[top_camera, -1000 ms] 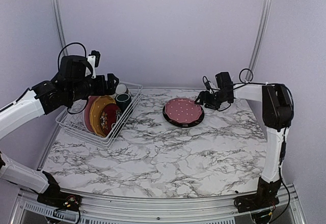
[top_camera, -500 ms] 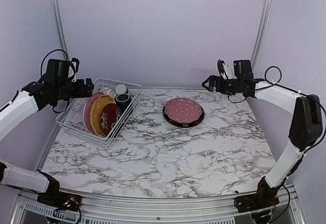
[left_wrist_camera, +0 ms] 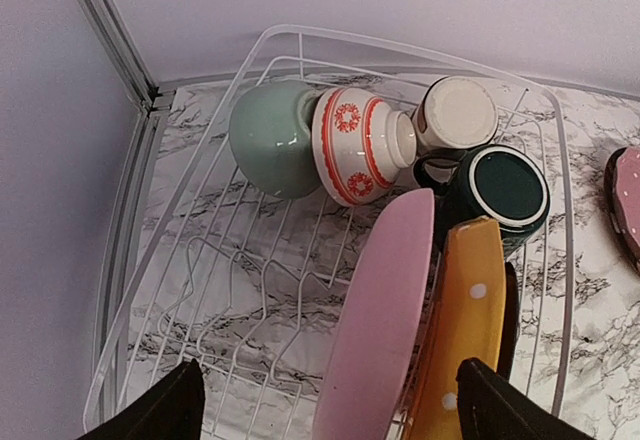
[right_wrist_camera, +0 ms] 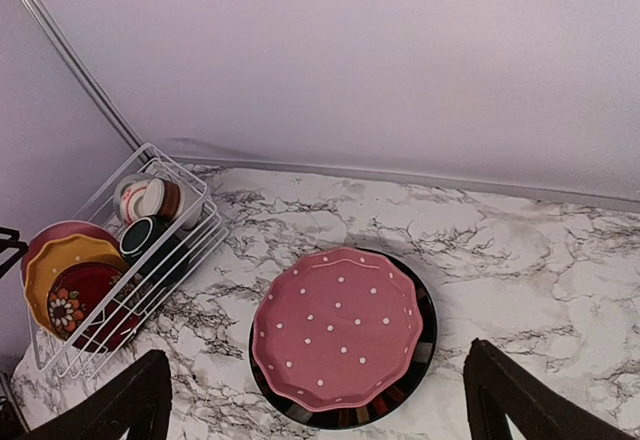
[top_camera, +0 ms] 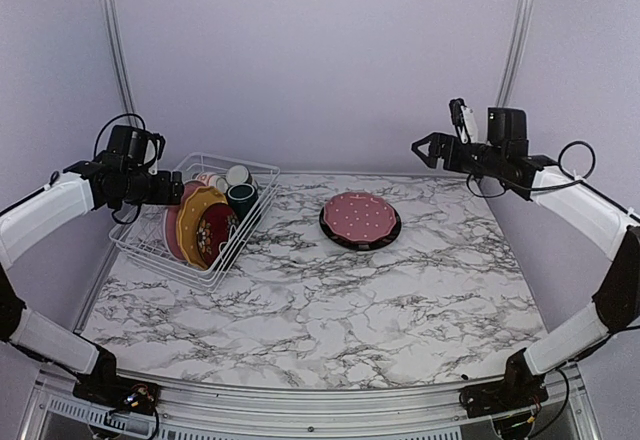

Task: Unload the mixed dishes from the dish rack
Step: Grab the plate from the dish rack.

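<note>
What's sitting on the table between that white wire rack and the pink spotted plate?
Nothing. In the top view, only bare marble table separates the dish rack from the pink dotted plate.

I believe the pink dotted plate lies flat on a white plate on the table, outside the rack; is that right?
Not quite: the right wrist view shows the pink dotted plate lying flat on a black plate, not a white one, on the table, outside the rack.

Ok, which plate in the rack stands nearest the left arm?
The plain pink plate, on edge at the left end of the row; the orange-yellow plate and the dark red floral plate stand beyond it.
</note>
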`<action>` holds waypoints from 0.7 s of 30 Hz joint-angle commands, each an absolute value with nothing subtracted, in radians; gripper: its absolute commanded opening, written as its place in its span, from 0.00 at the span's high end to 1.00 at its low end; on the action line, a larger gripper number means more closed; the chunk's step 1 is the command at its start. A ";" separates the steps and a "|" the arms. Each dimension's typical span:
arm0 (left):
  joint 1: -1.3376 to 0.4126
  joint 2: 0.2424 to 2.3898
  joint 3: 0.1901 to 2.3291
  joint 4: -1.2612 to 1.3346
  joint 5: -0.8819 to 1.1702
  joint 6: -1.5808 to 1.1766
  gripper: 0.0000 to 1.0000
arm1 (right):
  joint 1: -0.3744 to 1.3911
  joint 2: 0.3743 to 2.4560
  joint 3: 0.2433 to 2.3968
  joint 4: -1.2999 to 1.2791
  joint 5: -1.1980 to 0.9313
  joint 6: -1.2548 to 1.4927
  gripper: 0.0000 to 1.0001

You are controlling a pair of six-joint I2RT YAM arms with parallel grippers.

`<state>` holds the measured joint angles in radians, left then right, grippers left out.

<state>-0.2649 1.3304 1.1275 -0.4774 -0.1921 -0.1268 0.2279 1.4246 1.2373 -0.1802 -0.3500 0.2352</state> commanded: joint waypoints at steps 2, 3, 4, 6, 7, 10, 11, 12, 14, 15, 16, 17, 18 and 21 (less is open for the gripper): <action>-0.243 1.376 1.122 -0.497 -0.124 -0.100 0.16 | 0.226 1.383 1.209 -0.164 -0.336 0.216 0.02; -0.239 1.382 1.120 -0.495 -0.116 -0.100 0.18 | 0.227 1.381 1.205 -0.165 -0.335 0.212 0.02; -0.236 1.386 1.119 -0.494 -0.111 -0.100 0.19 | 0.227 1.381 1.201 -0.166 -0.334 0.210 0.02; -0.230 1.401 1.118 -0.491 -0.094 -0.095 0.23 | 0.226 1.380 1.193 -0.162 -0.336 0.207 0.02; -0.227 1.411 1.119 -0.490 -0.091 -0.091 0.25 | 0.225 1.378 1.189 -0.157 -0.337 0.206 0.02; -0.223 1.449 1.128 -0.499 -0.097 -0.079 0.34 | 0.227 1.374 1.175 -0.139 -0.341 0.203 0.02; -0.223 1.462 1.131 -0.503 -0.097 -0.075 0.38 | 0.227 1.373 1.170 -0.134 -0.345 0.203 0.02; -0.222 1.475 1.133 -0.504 -0.097 -0.073 0.41 | 0.226 1.369 1.165 -0.129 -0.348 0.205 0.02; -0.221 1.490 1.132 -0.498 -0.097 -0.071 0.46 | 0.226 1.363 1.157 -0.123 -0.343 0.208 0.02; -0.221 1.497 1.133 -0.496 -0.094 -0.070 0.48 | 0.226 1.359 1.153 -0.118 -0.344 0.209 0.02; -0.220 1.503 1.136 -0.494 -0.092 -0.069 0.49 | 0.226 1.354 1.148 -0.112 -0.347 0.210 0.02; -0.219 1.509 1.139 -0.495 -0.090 -0.067 0.51 | 0.227 1.351 1.145 -0.104 -0.349 0.210 0.02; -0.219 1.517 1.141 -0.494 -0.084 -0.065 0.53 | 0.226 1.349 1.144 -0.103 -0.352 0.210 0.02; -0.219 1.536 1.146 -0.488 -0.069 -0.057 0.57 | 0.227 1.346 1.145 -0.101 -0.363 0.207 0.02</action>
